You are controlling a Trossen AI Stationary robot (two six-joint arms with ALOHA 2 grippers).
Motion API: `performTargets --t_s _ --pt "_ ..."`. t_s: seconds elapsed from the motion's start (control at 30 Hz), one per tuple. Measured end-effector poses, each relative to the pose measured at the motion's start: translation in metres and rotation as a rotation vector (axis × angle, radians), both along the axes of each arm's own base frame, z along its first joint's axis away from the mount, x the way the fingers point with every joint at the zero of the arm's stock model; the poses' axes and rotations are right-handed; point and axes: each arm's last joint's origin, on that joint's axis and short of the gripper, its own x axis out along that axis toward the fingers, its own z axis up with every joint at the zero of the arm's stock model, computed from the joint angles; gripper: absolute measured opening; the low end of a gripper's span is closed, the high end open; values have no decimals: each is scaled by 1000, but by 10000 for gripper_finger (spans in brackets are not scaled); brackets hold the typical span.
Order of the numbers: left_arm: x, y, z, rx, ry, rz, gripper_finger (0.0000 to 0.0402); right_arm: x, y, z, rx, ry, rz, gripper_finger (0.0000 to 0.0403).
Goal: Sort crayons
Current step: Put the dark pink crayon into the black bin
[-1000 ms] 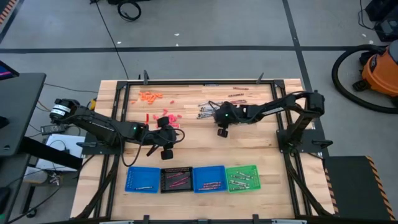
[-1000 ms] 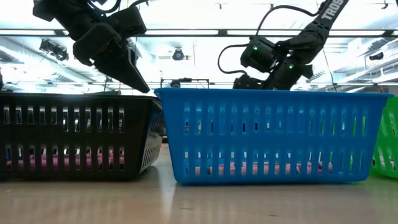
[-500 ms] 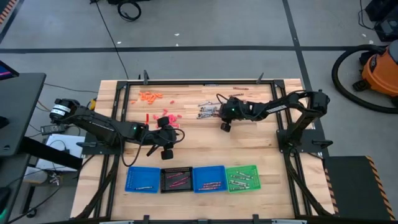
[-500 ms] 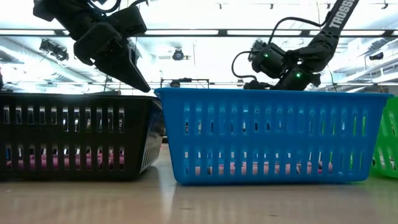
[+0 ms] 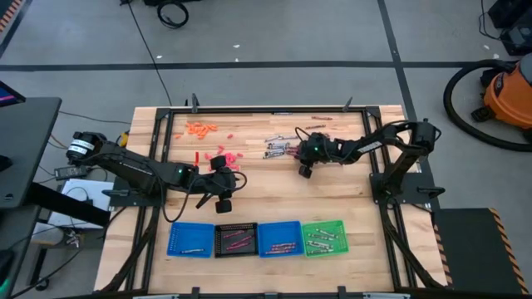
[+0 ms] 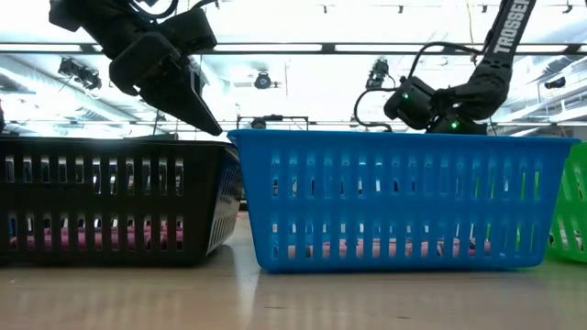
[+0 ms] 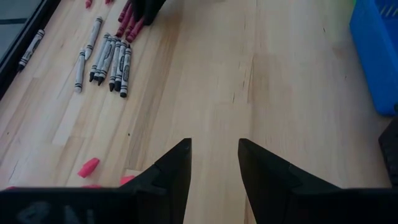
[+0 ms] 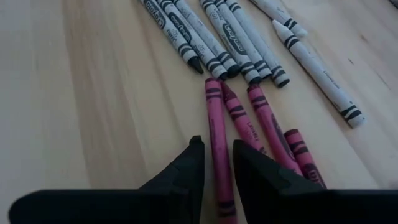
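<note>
Four trays sit in a row at the near table edge: blue tray (image 5: 190, 239), black tray (image 5: 235, 239), second blue tray (image 5: 278, 238), green tray (image 5: 323, 237), each with a few crayons inside. Right gripper (image 8: 217, 163) is low over the loose crayon pile, fingers (image 8: 186, 169) parted by a narrow gap with one magenta crayon (image 8: 217, 137) lying between the tips; not clamped on it as far as visible. More magenta crayons (image 8: 267, 127) lie just beside that one on the outer side of the fingers, and the grey crayons (image 8: 224, 40) lie fanned out just ahead of the tips. From above, right gripper (image 5: 304, 154) sits at the pile's edge, grey crayons (image 5: 274, 148) beside it. Left gripper (image 7: 213, 163) hangs above bare wood table (image 7: 280, 93), fingers slightly spread, nothing between them; same pile well ahead of it, small pink bits (image 7: 88, 167) near its side. Orange bits (image 5: 200, 129) at the far left of the table, well apart from both grippers.
</note>
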Motion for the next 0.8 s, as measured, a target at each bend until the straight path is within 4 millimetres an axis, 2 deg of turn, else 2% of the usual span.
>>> performTargets --t_s 0.13,0.37,0.6,0.8 --pt "0 0 0 -3 -1 3 144 0 0 -1 21 -1 -1 71" --pt "0 0 0 -3 -1 3 144 0 0 0 47 -19 -8 10" --pt "-2 0 -2 1 23 3 144 4 3 6 33 -41 11 5" --pt "-2 0 -2 3 30 3 144 7 13 16 41 -30 54 6"
